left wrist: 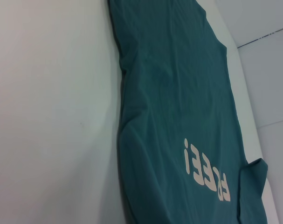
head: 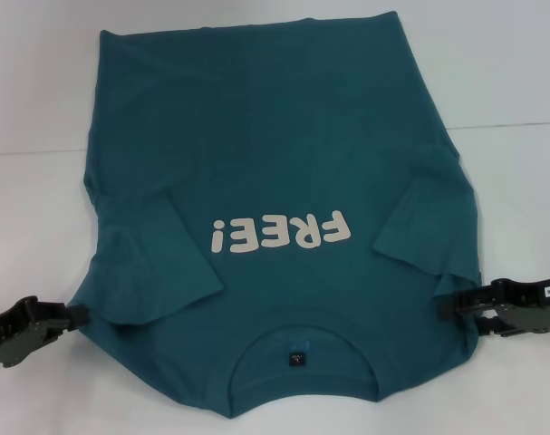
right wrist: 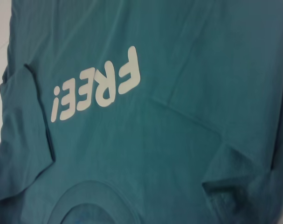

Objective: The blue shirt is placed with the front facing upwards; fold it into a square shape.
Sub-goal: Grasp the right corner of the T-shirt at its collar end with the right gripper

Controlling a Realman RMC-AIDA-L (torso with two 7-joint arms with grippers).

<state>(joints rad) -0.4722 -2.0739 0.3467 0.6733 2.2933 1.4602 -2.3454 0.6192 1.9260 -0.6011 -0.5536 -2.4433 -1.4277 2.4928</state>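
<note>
Blue shirt (head: 284, 181) lies collar-near, long axis running away, between my left gripper (head: 75, 314) and right gripper (head: 448, 303), both seemingly pinching its shoulder edges.

Lab-type robot test setup: plain white table (head: 39, 109) with a seam line across it, bare white surround, no household or shop items seen in any view.

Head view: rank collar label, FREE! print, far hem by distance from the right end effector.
From the right end effector, at the blue shirt's near right edge:
1. Collar label, near edge, centre.
2. FREE! print, mid-shirt; close to the label in distance, so the order is marginal.
3. Far hem, clearly farthest.
</note>
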